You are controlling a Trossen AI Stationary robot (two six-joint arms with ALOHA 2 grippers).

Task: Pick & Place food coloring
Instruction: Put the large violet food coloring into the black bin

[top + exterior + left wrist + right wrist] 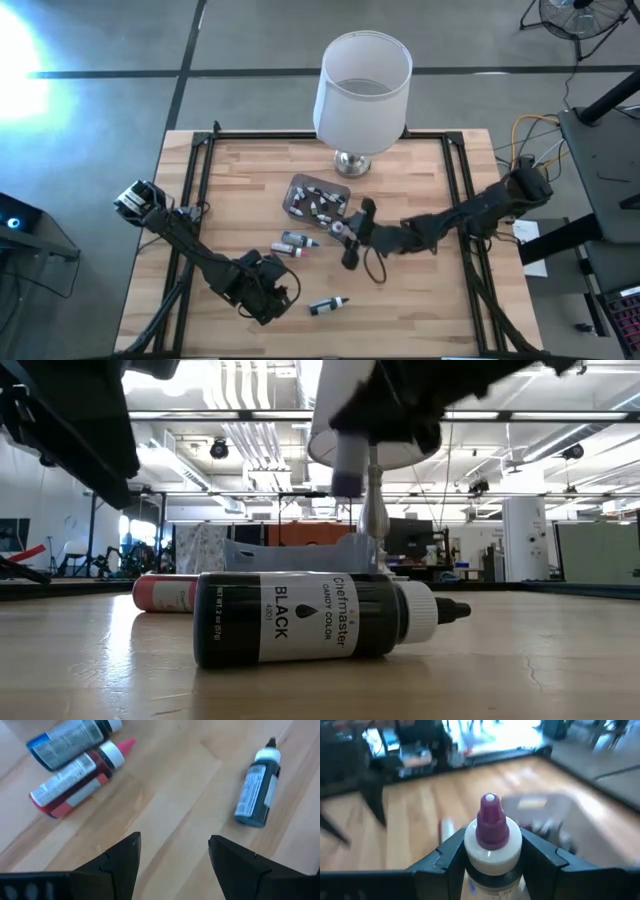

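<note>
My right gripper (347, 233) hangs above the table's middle, just near of the translucent tub (318, 198). It is shut on a white food coloring bottle with a purple cap (492, 822). Several more small bottles lie inside the tub. Two bottles, one blue (70, 740) and one red (75, 780), lie side by side on the wood (297, 243). A black-labelled bottle (320, 620) lies on its side near the front edge (328, 305). My left gripper (172, 840) stands open over bare wood between those lying bottles, touching none. My right gripper pinches the purple-capped bottle between its two fingers (447, 855), on the white collar (492, 847) just below the cap. The bottle is upright across the fingers, its cap tip pointing up. It is lifted clear of the table (350, 465).
A tall lamp with a white shade (362, 90) stands at the table's far middle, just behind the tub. A black frame rail (200, 180) runs along the table's sides. Bare wood lies to the left and right of the bottles.
</note>
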